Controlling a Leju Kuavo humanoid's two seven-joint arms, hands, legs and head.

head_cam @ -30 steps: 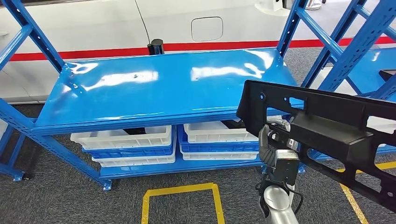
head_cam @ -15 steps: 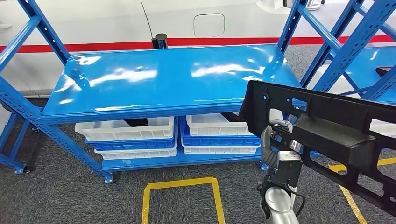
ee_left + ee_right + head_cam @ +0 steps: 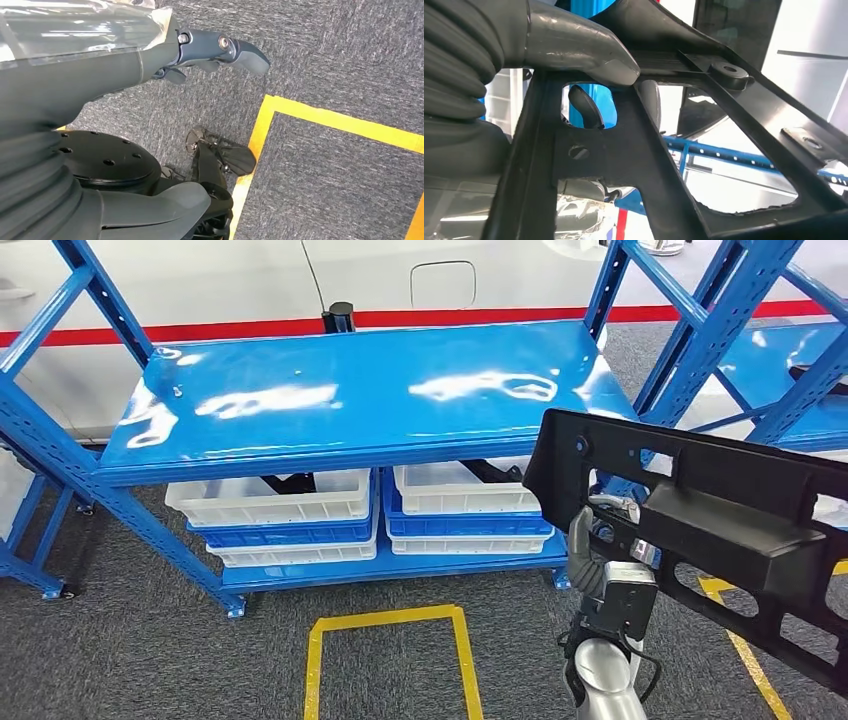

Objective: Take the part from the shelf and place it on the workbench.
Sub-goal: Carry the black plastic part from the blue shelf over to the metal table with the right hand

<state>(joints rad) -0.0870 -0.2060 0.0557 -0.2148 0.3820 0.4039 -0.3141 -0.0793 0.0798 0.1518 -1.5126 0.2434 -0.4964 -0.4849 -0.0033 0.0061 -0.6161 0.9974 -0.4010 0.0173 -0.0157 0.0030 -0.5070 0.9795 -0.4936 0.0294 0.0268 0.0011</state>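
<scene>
The right robot hand (image 3: 600,558) clamps thumb and fingers through the black frame part (image 3: 700,530), held off the blue tabletop's (image 3: 370,400) right front corner, ready for placing.

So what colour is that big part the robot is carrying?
Black. The part, held by the right robot hand, shows best in the head view.

Silver tube of a right arm (image 3: 600,680), dark boxy wrist block above it, thin black cable looping off at 3 o'clock. Grey ribbed cover and chunky grey thumb on the right hand (image 3: 524,65). Left hand (image 3: 150,65): dark grey shell, small shiny screws near the fingers (image 3: 240,52).
</scene>
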